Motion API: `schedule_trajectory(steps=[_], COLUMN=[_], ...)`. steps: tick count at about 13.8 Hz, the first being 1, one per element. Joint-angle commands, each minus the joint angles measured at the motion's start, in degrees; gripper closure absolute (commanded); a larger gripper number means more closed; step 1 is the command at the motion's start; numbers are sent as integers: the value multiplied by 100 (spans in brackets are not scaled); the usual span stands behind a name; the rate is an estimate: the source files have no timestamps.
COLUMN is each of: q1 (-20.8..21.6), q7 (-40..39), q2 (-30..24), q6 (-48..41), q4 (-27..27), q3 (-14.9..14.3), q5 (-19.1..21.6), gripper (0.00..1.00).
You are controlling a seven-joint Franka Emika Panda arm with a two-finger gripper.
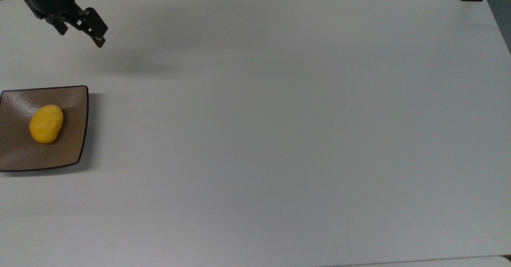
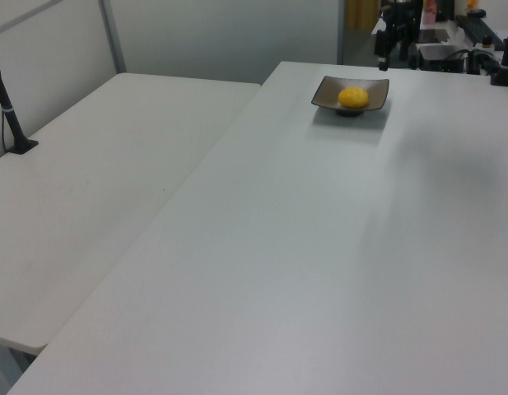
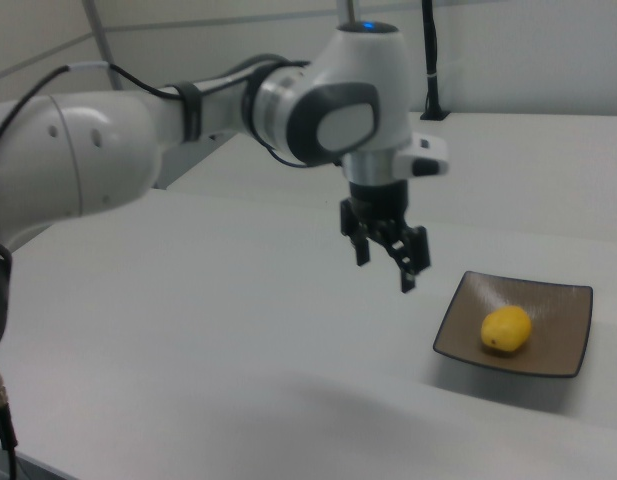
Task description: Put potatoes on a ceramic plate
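Now the potato (image 1: 46, 123) lies in the ceramic plate (image 1: 74, 147) at the top view's left surface (image 1: 279, 139) edge; the gripper (image 3: 384, 257), fingers spread and holding nothing, hangs well apart above bare surface

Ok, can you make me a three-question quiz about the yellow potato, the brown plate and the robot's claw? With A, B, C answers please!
1. Where is the potato?
A. on the plate
B. on the bare table
C. in the gripper

2. How many potatoes are there?
A. three
B. one
C. two

3. What is the gripper doing?
A. squeezing the potato
B. pressing on the plate
C. hanging open in the air, holding nothing

Answers: 1 A, the yellow lump lies inside the brown square plate. 2 B, there is a single potato. 3 C, in the right view its fingers are apart, above the table and away from the plate.
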Motion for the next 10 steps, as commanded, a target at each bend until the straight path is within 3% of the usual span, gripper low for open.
schedule_trajectory(steps=[1,5,7,10], q1=[344,862,1126,1356], q7=[424,373,381,434], q2=[-667,-1501,-1591,-1644], q6=[-458,-925,-995,-873], q4=[-477,-1161,-1286,-1373], q3=[141,132,141,141], q5=[-335,-616,-844,-714], gripper=[0,0,0,0])
